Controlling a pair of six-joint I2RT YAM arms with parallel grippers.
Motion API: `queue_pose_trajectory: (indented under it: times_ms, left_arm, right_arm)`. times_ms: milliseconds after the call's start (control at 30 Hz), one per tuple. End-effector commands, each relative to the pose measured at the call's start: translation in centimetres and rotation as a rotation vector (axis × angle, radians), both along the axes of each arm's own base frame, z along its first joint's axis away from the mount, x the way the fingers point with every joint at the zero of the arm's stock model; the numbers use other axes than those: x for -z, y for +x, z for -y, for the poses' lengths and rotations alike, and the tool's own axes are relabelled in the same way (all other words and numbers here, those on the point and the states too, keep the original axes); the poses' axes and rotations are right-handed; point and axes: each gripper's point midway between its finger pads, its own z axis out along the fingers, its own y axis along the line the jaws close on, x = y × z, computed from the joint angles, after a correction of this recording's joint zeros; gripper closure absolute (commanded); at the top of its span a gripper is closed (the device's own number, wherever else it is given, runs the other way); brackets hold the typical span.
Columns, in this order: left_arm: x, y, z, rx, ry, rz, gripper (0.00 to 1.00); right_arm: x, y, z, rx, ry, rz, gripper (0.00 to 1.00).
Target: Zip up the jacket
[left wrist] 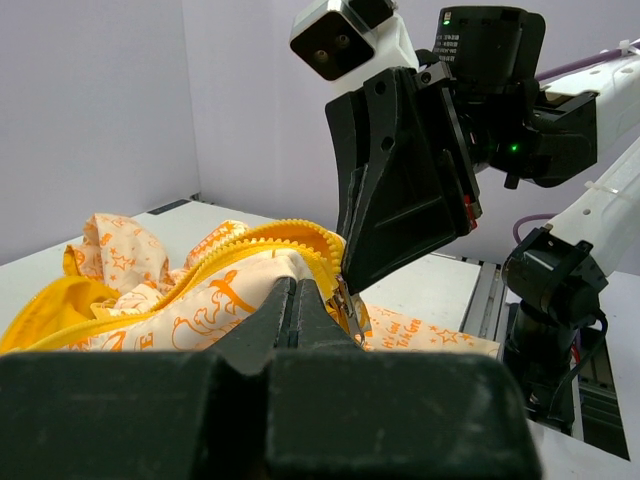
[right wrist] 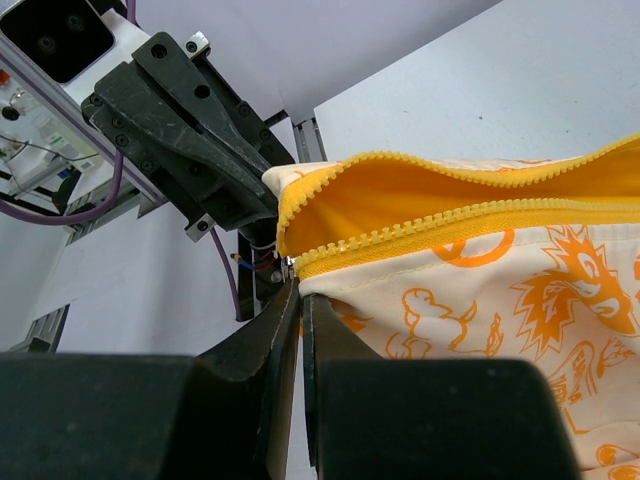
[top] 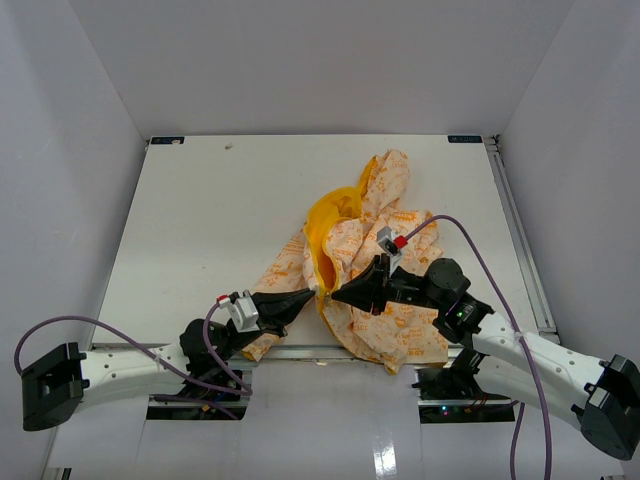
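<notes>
The cream-white jacket (top: 385,270) with orange print lies crumpled mid-table, its yellow lining (top: 330,215) showing and the yellow zipper (right wrist: 420,230) open along most of its length. My left gripper (top: 312,297) is shut on the jacket's bottom corner beside the zipper's end; in the left wrist view its jaws (left wrist: 295,287) pinch the cloth. My right gripper (top: 338,295) meets it tip to tip and is shut on the small metal zipper pull (left wrist: 351,302). In the right wrist view its jaws (right wrist: 299,287) close right under the zipper's end, with the left gripper (right wrist: 190,130) holding the corner just beyond.
White walls enclose the table (top: 200,220) on three sides. Its near edge with a metal rail (top: 300,350) lies just below the grippers. A purple cable (top: 470,245) arcs over the right arm. The jacket's lower part (top: 400,340) hangs over the near edge.
</notes>
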Motion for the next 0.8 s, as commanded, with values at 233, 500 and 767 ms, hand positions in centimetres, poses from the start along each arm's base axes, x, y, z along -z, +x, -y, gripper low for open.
queue_pose_trajectory:
  times_ms: [233,500,767]
  left_arm:
    - [5.14,-0.84,-0.64,0.027,0.092,-0.013,1.00]
    - [5.38,-0.74,-0.53,0.025,0.100,-0.018,1.00]
    - [5.53,-0.68,-0.41,0.024,0.107,-0.021,1.00]
  right_arm:
    - [-1.48,-0.14,0.32,-0.006,0.055,0.035,0.92]
    - [-1.45,-0.13,0.49,-0.006,0.056,0.034,0.92]
    - [-1.49,-0.21,0.50,-0.011,0.058,0.034,0.92]
